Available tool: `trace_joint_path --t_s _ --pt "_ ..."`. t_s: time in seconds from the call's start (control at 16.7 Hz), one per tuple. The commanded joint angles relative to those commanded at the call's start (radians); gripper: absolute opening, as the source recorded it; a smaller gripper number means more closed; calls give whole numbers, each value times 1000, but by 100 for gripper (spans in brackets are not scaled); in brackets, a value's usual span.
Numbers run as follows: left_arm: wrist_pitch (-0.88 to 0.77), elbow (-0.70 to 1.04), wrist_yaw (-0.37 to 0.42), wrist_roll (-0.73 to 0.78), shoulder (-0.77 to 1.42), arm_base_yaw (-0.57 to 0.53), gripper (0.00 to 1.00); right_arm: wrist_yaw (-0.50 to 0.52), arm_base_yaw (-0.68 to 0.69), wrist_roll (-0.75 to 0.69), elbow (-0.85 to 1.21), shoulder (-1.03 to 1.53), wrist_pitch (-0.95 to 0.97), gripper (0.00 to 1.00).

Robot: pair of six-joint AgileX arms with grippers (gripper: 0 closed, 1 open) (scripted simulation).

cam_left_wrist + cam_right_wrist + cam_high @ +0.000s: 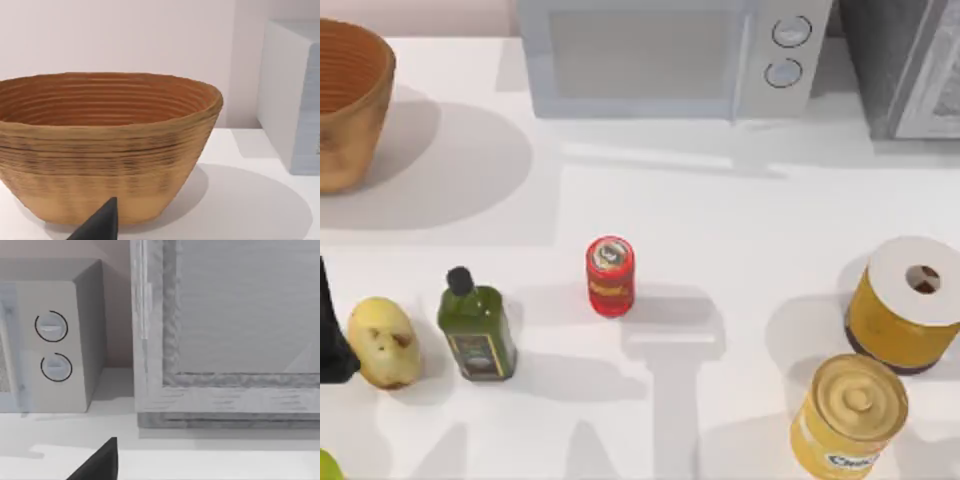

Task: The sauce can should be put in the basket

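The sauce can (pixel 610 276) is small and red with a yellow label and a printed top. It stands upright near the middle of the table, with nothing touching it. The basket (pixel 350 120) is tan, woven and ribbed orange-brown inside, and it sits at the back left corner. In the left wrist view the basket (pixel 100 160) stands close ahead, and a dark edge of my left gripper (pixel 102 225) pokes in below it, apart from it. My right gripper (pixel 100 462) shows as a dark edge facing the back right of the table.
A green oil bottle (pixel 475 325) and a yellowish potato (pixel 382 343) stand left of the can, with a dark shape (pixel 332 330) at the left edge. A large yellow can and a white-topped roll with a yellow-brown side sit at the right. A microwave (pixel 670 55) and a grey cabinet (pixel 910 65) line the back.
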Motion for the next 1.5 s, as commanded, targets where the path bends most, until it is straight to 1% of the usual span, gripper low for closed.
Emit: trace_joint_path --t_s 0.12,0.24,0.48,0.84,1.2,1.38,1.5 --pt "0 0 0 0 0 0 100 0 0 0 0 0 0 100" --pt "-28 20 23 22 31 -24 100 0 0 0 0 0 0 100" --pt "-155 149 123 145 219 -119 100 0 0 0 0 0 0 100" --pt "-329 501 291 429 720 -238 100 0 0 0 0 0 0 100" --pt "-400 877 471 748 1313 -309 100 0 0 0 0 0 0 100" --pt "-416 1003 563 887 1565 -320 100 0 0 0 0 0 0 100" --pt "-424 1049 617 961 1695 -315 100 0 0 0 0 0 0 100"
